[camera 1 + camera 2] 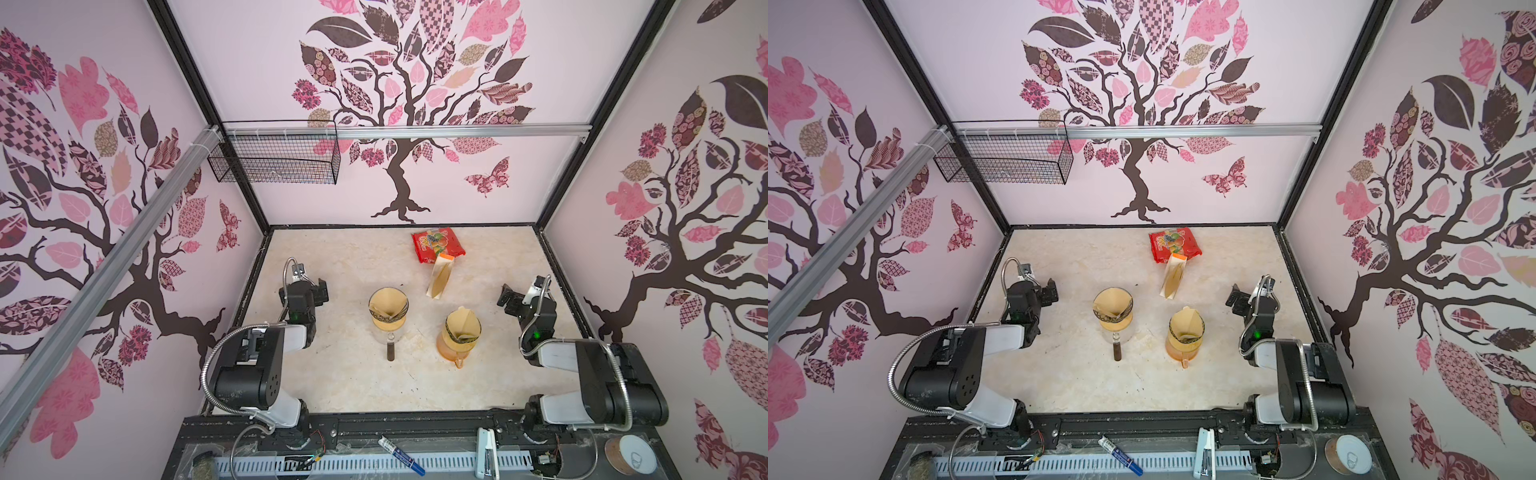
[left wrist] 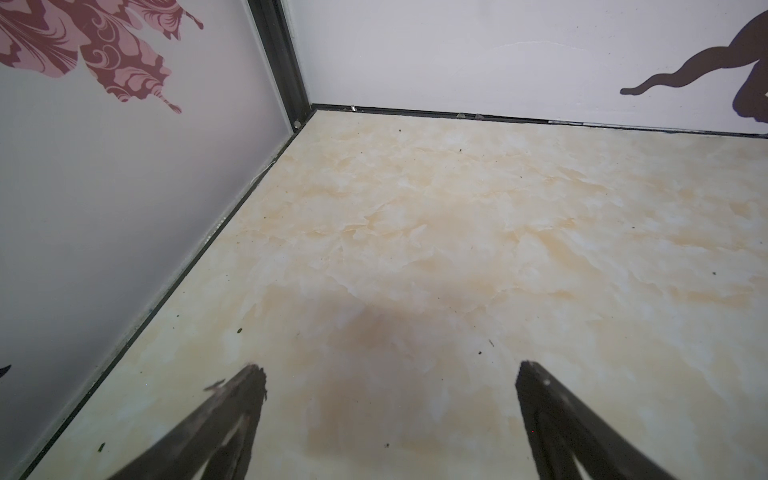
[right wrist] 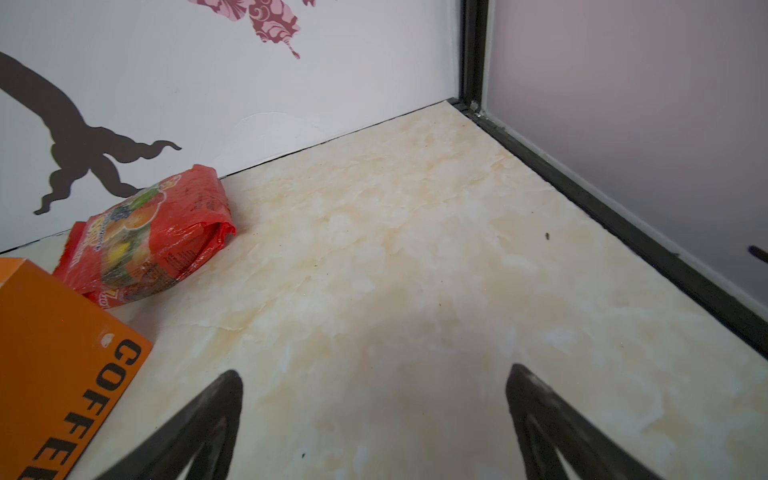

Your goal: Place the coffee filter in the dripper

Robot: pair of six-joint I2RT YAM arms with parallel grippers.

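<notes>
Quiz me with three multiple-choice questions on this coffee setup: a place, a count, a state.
1. Where on the table is the red packet? A back B front C left side
2. Of the clear dripper and orange dripper, how many hold a paper filter? A none B one C both
3. The right tool is: A open, empty B shut on a filter C shut on the packet
Answers: 1 A, it lies near the back wall. 2 C, tan paper lines each. 3 A, its jaws stand apart, nothing between.
</notes>
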